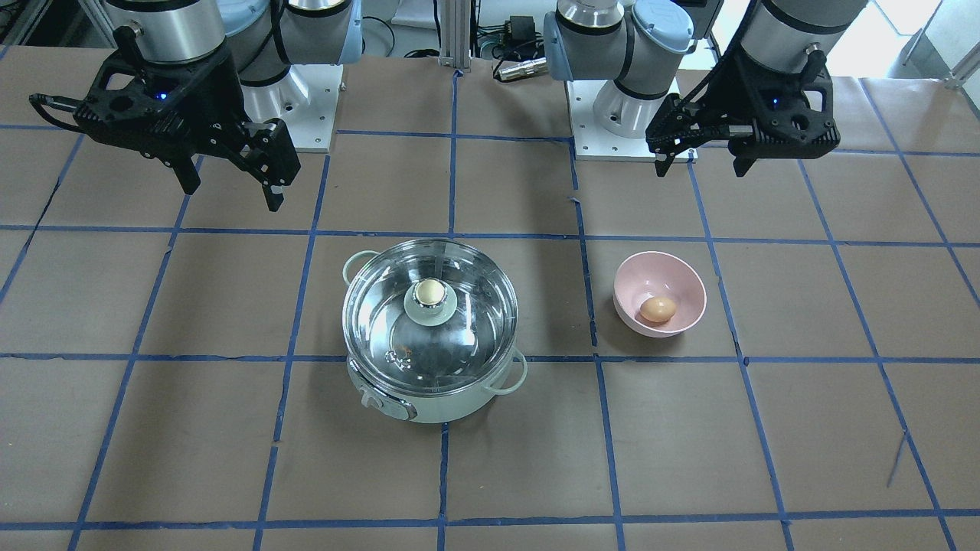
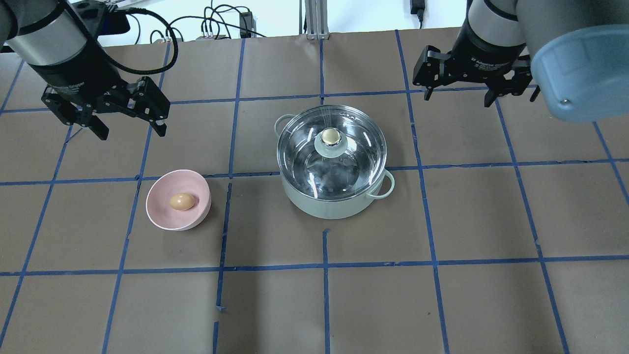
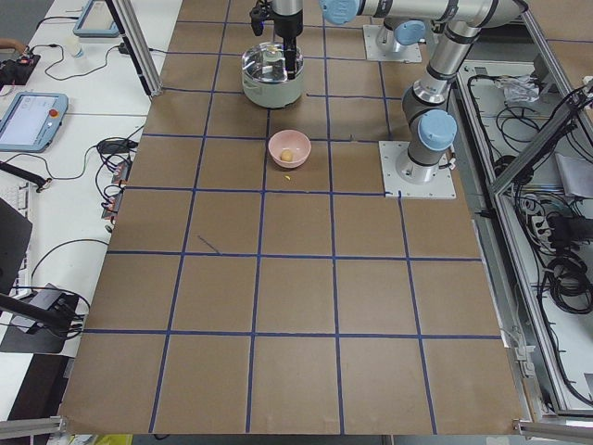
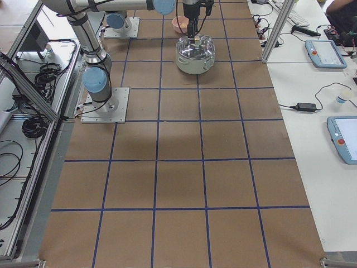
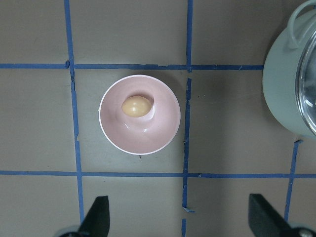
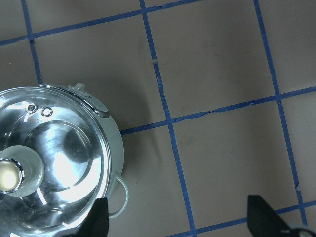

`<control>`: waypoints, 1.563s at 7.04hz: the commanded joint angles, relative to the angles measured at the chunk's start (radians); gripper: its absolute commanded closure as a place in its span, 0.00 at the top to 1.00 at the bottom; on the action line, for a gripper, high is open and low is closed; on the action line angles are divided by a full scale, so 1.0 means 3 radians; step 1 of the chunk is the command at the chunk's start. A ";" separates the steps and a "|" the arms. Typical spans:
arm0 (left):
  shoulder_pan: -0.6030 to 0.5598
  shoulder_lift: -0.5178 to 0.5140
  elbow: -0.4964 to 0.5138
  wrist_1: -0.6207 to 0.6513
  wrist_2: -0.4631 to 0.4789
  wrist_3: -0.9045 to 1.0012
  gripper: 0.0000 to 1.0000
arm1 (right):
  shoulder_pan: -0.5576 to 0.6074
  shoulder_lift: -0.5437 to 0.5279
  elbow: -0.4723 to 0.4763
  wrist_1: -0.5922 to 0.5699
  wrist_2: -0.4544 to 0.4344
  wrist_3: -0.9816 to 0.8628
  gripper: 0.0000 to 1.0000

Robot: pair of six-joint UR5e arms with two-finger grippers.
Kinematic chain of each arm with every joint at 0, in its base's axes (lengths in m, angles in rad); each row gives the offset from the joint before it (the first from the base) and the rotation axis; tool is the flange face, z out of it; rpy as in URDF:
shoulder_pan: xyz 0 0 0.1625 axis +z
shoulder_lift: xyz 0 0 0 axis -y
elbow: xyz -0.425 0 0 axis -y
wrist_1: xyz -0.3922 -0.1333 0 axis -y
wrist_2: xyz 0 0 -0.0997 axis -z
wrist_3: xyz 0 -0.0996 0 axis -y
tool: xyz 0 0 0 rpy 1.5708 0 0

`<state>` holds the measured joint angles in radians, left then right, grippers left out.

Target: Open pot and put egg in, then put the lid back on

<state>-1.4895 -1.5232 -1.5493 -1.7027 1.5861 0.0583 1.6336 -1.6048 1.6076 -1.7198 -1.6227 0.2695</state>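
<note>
- Pot (image 2: 334, 206) sits mid-worktop with the lid (image 2: 354, 147) on, so I judge uncovering comes first.
- Egg (image 2: 182, 201) waits in a pink bowl (image 2: 162, 189), toward the left edge.
- Left gripper (image 2: 131, 130) and right gripper (image 2: 469, 96) hover released and empty.

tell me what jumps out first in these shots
The mint-green pot in the middle of the table, its glass lid on, draws the eye first. On the robot's left a pink bowl holds the egg. The left gripper and right gripper hang above the table, jaws open and empty.
</note>
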 commanded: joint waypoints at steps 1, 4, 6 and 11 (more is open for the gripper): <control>0.0000 0.0000 0.0000 0.0000 0.0005 0.0000 1.00 | -0.0025 0.0021 -0.0005 0.0001 0.0015 -0.0155 1.00; 0.0005 0.0020 0.0005 0.0005 0.0000 0.0010 1.00 | -0.0239 0.0042 0.0010 -0.0050 0.0030 -0.0963 1.00; 0.0005 0.0020 -0.0005 0.0005 0.0005 0.0005 1.00 | -0.0250 0.0037 0.0031 -0.0045 0.0035 -0.0965 1.00; 0.0005 0.0046 -0.0056 0.0015 0.0010 0.0015 1.00 | -0.0240 0.0042 0.0056 -0.0127 0.0116 -0.0924 1.00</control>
<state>-1.4879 -1.5100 -1.5574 -1.7004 1.5877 0.0649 1.5608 -1.5929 1.6205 -1.7431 -1.6052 -0.0091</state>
